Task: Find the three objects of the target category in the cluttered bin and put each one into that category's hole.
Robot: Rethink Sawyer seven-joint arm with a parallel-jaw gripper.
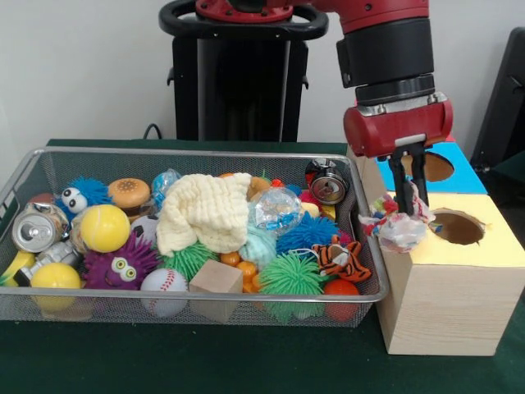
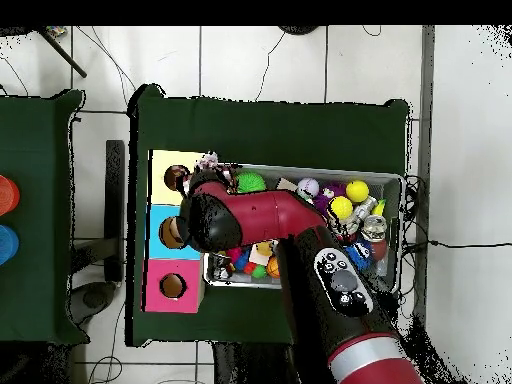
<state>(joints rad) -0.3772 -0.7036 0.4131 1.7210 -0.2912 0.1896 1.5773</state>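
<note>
Item: gripper (image 1: 408, 195), hanging from the red arm, jaws clamped on a small bundle (image 1: 399, 226) of white crinkled stuff with red, green and blue flecks; what it is exactly cannot be told. The bundle hangs at the jaw tips and below them, over the near-left corner of the yellow-topped box (image 1: 480, 246).

Relation governing the move: the yellow box's round hole (image 1: 457, 227) lies just beside the jaws, to the picture's right in the front view and slightly lower. The bundle is not yet over the opening. Judgement: a short sideways carry, then release.

Other holes: blue-topped box (image 1: 463, 167) beyond the jaws; pink-topped box (image 2: 173, 286) visible only from overhead.

Wire bin (image 1: 361, 215) of mixed toys sits on the opposite side of the jaws, touching the yellow box.
</note>
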